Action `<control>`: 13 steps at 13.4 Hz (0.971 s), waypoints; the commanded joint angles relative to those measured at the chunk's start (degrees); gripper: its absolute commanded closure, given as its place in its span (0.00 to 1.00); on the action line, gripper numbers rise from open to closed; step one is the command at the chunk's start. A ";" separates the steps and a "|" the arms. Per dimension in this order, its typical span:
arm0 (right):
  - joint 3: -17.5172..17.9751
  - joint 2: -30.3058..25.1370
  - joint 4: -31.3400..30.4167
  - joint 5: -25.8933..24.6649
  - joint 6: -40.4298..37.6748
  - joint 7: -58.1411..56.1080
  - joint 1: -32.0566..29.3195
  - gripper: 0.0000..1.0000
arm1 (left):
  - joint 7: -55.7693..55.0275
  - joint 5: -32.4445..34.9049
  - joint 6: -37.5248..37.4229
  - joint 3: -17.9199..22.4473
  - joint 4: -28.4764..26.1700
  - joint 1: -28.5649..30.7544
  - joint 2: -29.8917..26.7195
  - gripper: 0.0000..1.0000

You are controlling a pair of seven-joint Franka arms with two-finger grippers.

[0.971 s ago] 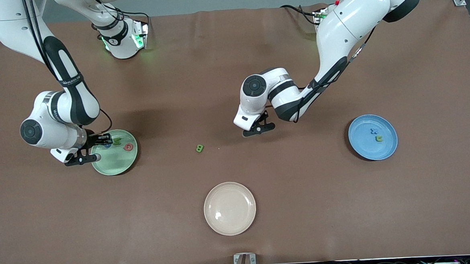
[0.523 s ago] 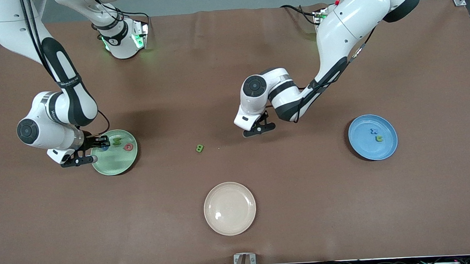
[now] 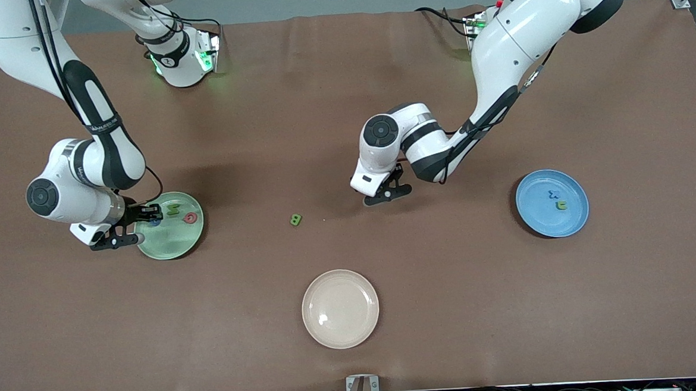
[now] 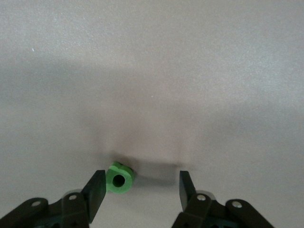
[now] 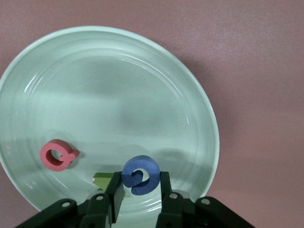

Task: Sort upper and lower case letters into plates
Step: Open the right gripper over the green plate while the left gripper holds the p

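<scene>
Right wrist view, right gripper (image 5: 138, 186) pinching blue G (image 5: 139, 175) over pale green plate (image 5: 156, 85), left gripper (image 4: 141, 186) spread, green letter (image 4: 118, 177) against one finger.

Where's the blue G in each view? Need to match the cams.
Front view: blue G on the pale green plate, toward the right arm's end of it.
Right wrist view: blue G on that plate, nearest the camera.
Left wrist view: not in it.
Shared landmark: the red Q on the same plate.
</scene>
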 commanded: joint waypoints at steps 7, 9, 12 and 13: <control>1.31 -1.31 5.41 0.18 -10.70 10.70 3.10 0.00 | 3.62 -0.67 -0.64 -0.10 -2.97 1.43 -1.02 0.26; 1.31 -1.23 7.34 0.18 -11.32 21.06 8.72 0.00 | 4.16 -0.58 -0.55 -0.19 -4.38 1.88 -1.55 0.26; 1.31 -0.79 11.03 0.27 -11.32 35.74 17.60 0.00 | 3.81 -0.58 -0.55 -0.28 -4.56 1.88 -1.99 0.35; 1.31 -0.62 12.78 0.27 -11.24 40.92 20.24 0.00 | 3.55 -0.58 -0.47 -0.28 -4.47 1.88 -1.99 0.46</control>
